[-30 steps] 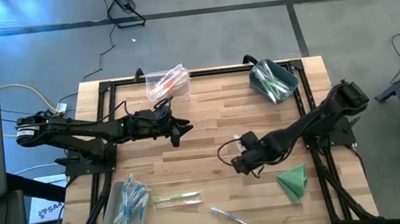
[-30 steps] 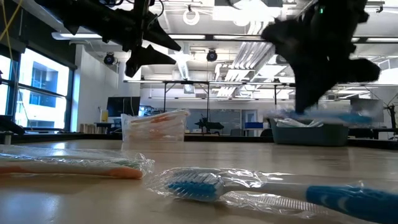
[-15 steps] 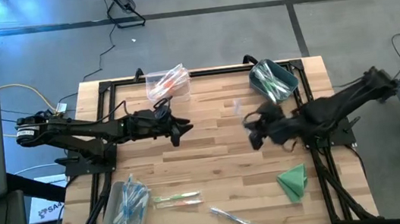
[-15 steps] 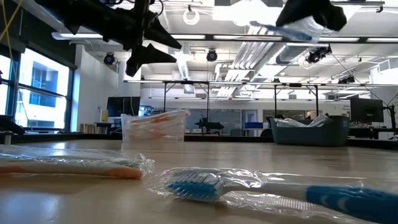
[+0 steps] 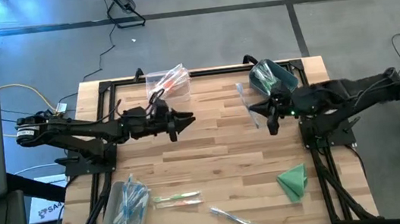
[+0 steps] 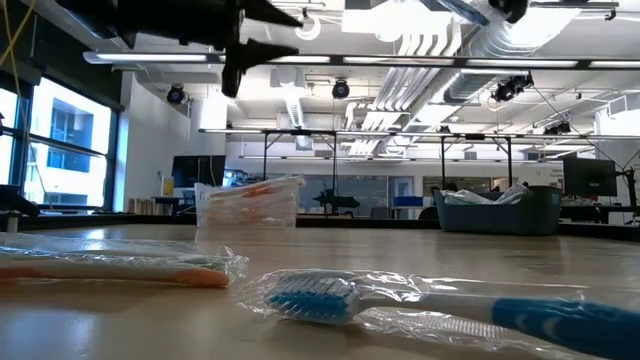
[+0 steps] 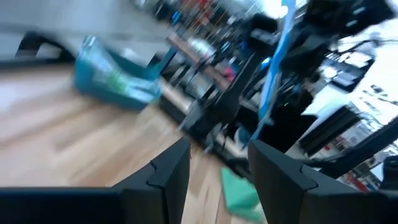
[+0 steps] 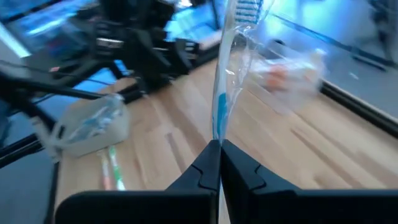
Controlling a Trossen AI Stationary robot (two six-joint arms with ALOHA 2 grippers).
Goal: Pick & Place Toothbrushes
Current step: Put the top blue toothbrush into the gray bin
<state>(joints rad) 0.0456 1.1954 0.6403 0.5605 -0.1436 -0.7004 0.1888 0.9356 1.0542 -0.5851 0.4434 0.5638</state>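
A: What has the right claw (image 5: 271, 122) got?

B: Its fingers are pinched tight on a wrapped blue toothbrush (image 8: 225, 81), held in the air over the far right part of the table (image 5: 211, 137), just beside the teal bin (image 5: 272, 78). In the right wrist view the brush stands straight out from the fingertips, bristle head away from the claw, handle end in the grip. From above, its long axis runs roughly from the claw toward the table's far edge.

A: And the left claw (image 5: 186, 119)?

B: Raised over the table's middle-left, fingers parted, holding nothing.

A: Other brushes?

B: A clear bin (image 5: 168, 81) at the far edge holds orange ones; another clear bin (image 5: 125, 206) at the near left holds blue ones. Three wrapped brushes lie near the front edge: an orange one and a green one (image 5: 177, 200) lengthwise left to right, and a blue one (image 5: 233, 217) slanted. A folded green cloth (image 5: 294, 181) sits near right.
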